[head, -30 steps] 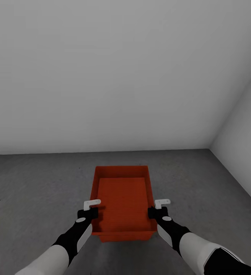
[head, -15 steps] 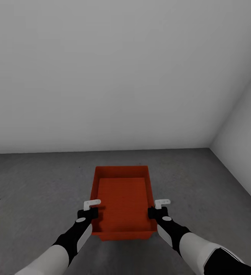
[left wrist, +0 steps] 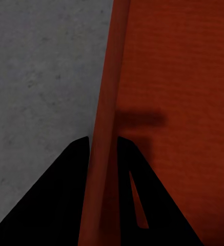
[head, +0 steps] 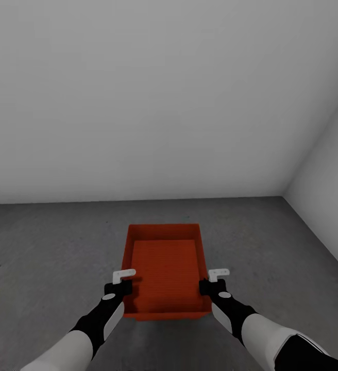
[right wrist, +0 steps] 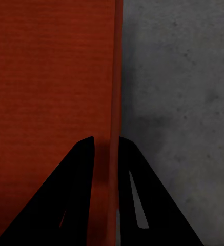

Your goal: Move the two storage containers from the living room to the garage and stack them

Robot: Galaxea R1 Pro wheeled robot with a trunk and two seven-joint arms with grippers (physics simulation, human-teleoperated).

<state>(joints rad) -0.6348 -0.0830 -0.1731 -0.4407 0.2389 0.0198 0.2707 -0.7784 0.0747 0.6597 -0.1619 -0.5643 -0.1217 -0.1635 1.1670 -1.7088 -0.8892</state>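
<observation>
A two-armed robot holds an orange-red storage container [head: 166, 273] low over the other one on the grey concrete floor [head: 45, 247] of the garage, facing a bare white wall [head: 153, 103] near a corner. The left gripper [head: 123, 281] is clamped on the container's left side wall, one finger inside and one outside, as the left wrist view confirms. The right gripper [head: 213, 281] pinches the right side wall in the same way. The container sits open side up, roughly level, its far end pointing toward the wall. Whether its base already touches the lower container cannot be told from these views.

The risk lies in the release. Both grips bear on thin plain walls, so an uneven letting-go could tip or skew the bin, and opening one gripper ahead of the other would leave the whole load hanging from a single edge. If the container is dropped rather than set down, it may land askew, giving a poor base for stacking the second one.
</observation>
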